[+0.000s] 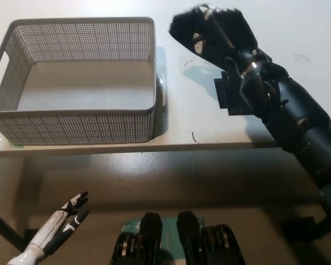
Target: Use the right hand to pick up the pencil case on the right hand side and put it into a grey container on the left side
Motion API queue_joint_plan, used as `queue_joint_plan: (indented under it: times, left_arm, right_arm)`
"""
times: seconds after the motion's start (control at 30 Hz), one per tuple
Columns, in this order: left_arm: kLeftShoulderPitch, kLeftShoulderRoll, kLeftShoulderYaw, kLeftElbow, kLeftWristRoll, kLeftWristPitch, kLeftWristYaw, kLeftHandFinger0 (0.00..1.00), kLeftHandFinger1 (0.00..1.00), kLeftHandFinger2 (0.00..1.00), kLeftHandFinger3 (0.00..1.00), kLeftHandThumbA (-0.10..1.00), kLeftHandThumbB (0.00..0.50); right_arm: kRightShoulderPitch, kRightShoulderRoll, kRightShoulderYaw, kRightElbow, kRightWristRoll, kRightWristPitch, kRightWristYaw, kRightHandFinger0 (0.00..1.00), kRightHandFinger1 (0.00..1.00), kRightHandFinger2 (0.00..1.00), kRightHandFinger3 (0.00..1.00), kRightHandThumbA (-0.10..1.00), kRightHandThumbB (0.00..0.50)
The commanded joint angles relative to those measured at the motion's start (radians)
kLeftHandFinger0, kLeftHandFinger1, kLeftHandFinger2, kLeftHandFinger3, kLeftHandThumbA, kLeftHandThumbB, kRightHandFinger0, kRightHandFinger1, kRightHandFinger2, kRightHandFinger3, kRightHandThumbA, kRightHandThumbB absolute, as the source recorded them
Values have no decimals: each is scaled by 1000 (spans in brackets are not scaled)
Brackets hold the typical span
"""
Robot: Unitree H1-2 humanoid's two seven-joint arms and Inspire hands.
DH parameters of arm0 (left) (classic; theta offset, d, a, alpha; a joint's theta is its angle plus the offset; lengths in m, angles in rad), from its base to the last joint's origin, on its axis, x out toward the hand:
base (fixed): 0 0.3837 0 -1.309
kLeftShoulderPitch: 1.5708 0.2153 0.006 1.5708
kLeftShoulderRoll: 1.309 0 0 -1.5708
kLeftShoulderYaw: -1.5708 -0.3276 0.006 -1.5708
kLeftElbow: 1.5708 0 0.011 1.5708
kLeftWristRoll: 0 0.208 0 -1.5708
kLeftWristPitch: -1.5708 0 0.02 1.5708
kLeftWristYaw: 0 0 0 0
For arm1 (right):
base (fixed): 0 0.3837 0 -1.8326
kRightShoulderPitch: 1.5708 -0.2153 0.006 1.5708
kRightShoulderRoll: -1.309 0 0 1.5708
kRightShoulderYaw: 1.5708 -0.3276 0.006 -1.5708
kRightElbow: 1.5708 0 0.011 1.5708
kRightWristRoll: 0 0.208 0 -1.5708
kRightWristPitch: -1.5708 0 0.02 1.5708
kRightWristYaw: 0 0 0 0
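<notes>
A: Item 1, right hand (218, 36)?
B: Black, raised above the table (220, 138), at the far end of the black arm (289, 118) that comes in from the lower right. Its fingers (201, 41) are curled and clear of a dark object.

A: Item 2, that object?
B: The pencil case (182, 25), black, lying partly under the raised arm. Only 1 end shows clearly, sticking out past the arm toward the basket side. The rest blends into the black arm there, so its outline cannot be told. It rests on the tabletop.

A: Item 3, the container?
B: 1 grey mesh basket (77, 118), rectangular, standing upright on the table, beyond the fingertips on the left. A cut-out handle shows in its left wall. The floor of the basket shows bare and pale. The pencil case is outside it, to its right and not touching the rim.

A: Item 4, left hand?
B: White with dark tips, the left hand (58, 226) rests low, below the table edge, well apart from the basket and from the right hand. Its fingers are spread a little and hold nothing.

A: Item 5, anything under the right hand?
B: A soft shadow (201, 80) on the pale tabletop, below the fingers and between the arm and the basket.
</notes>
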Motion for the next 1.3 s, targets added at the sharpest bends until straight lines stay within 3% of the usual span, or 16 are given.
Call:
queue_joint_plan:
  times: [0.0, 0.13, 0.27, 0.33, 0.4, 0.47, 0.53, 0.57, 0.67, 0.73, 0.83, 0.93, 1.03, 1.07, 1.17, 1.27]
  left_arm:
    - [4, 19, 7, -4, 16, -13, 2, 1000, 1000, 1000, 1000, 1000, 328]
    - [6, 19, 5, 1, 19, -5, -1, 1000, 1000, 1000, 1000, 1000, 319]
    - [13, 19, 3, 0, 19, -5, -4, 1000, 1000, 1000, 1000, 985, 312]
    - [16, 20, 0, -2, 27, 4, -4, 1000, 1000, 1000, 1000, 1000, 333]
    - [19, 18, -3, -5, 36, 8, -4, 1000, 1000, 1000, 1000, 1000, 336]
    - [23, 15, -6, 5, 24, -6, -12, 1000, 998, 1000, 1000, 1000, 315]
    - [29, 4, -12, 13, 25, -9, -7, 1000, 1000, 1000, 1000, 973, 292]
    - [34, 1, -15, 16, 33, -12, -1, 1000, 1000, 1000, 1000, 986, 311]
    - [47, -7, -19, 18, 36, -18, 4, 1000, 999, 1000, 1000, 1000, 315]
    - [53, -9, -19, 10, 36, -16, 5, 1000, 1000, 1000, 1000, 1000, 323]
    - [58, -10, -17, 6, 34, -15, -1, 1000, 1000, 1000, 1000, 974, 295]
    - [57, -7, -25, -14, 66, 3, 4, 1000, 1000, 1000, 1000, 990, 289]
    - [57, -18, -19, -13, 22, -5, -14, 1000, 1000, 1000, 1000, 869, 256]
    - [56, -20, -20, -12, 28, -3, -10, 1000, 988, 1000, 1000, 873, 265]
    - [54, -17, -25, -19, 33, 0, -16, 1000, 980, 1000, 1000, 853, 243]
    - [56, -12, -31, -48, 46, 17, -24, 1000, 990, 1000, 1000, 836, 209]
  right_arm:
    - [-29, -9, -29, -192, 10, 28, 80, 0, 359, 749, 853, -100, 145]
    - [0, 1, -33, -330, -3, 91, 129, 0, 294, 730, 762, -100, 168]
    - [21, 16, -36, -416, -13, 101, 137, 0, 350, 708, 874, -100, 170]
    - [26, 25, -30, -437, -20, 100, 145, 0, 357, 700, 865, -100, 154]
    - [29, 35, -28, -458, -24, 116, 167, 0, 288, 715, 716, -100, 157]
    - [22, 65, -22, -441, -30, 112, 157, 0, 140, 523, 473, -100, 175]
    - [10, 97, -18, -422, -22, 102, 162, 0, 103, 515, 386, -100, 121]
    - [2, 114, -13, -409, -28, 101, 160, 0, 139, 612, 453, -100, 115]
    - [-6, 150, -7, -389, -48, 113, 156, 0, 236, 727, 600, -100, 163]
    - [-26, 175, 2, -346, -62, 97, 132, 0, 214, 671, 594, -100, 201]
    - [-72, 221, 9, -254, -69, 66, 100, 0, 215, 740, 714, -100, 197]
    - [-109, 250, 4, -203, -62, 81, 116, 0, 221, 740, 725, -100, 186]
    - [-152, 274, 18, -119, -83, 49, 63, 0, 252, 754, 715, -100, 185]
    - [-167, 281, 24, -94, -89, 42, 52, 0, 237, 711, 694, -100, 194]
    - [-186, 294, 27, -60, -86, 44, 45, 0, 250, 723, 704, -100, 189]
    - [-207, 312, 34, -19, -98, 51, 18, 0, 195, 669, 636, -100, 190]
